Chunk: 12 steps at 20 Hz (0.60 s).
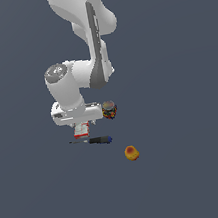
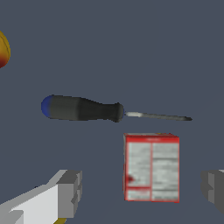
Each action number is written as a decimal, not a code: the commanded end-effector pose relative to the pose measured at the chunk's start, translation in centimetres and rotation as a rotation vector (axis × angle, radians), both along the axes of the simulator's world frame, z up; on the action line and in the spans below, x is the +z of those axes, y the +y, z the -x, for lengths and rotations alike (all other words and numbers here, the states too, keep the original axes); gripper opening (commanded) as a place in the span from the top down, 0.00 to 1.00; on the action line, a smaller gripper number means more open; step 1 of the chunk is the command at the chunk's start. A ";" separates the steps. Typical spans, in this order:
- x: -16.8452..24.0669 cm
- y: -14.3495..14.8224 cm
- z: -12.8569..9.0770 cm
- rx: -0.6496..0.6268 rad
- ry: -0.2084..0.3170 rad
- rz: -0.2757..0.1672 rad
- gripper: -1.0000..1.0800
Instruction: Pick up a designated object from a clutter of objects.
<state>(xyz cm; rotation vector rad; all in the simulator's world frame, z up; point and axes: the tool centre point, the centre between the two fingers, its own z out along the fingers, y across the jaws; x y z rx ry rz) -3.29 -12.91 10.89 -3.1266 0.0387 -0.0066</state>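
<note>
While the gripper (image 2: 142,192) gapes, the box (image 2: 152,168) lies between its jaws

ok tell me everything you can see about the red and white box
The red and white box is small, flat and rectangular, like printed cardboard: a white-grey face of blurred, unreadable text, red edges and a red band near one end. It lies flat on the dark surface, beside the screwdriver with a gap between, touching nothing else. In the wrist view it sits between the fingers of the open gripper, nearer one finger. In the exterior view the gripper partly hides it.
</note>
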 end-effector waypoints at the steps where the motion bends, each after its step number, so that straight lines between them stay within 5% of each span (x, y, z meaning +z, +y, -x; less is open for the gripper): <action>1: -1.6 -1.1 0.9 -0.005 0.000 0.005 0.04; 12: -4.4 -3.1 3.0 -0.015 0.004 0.015 0.04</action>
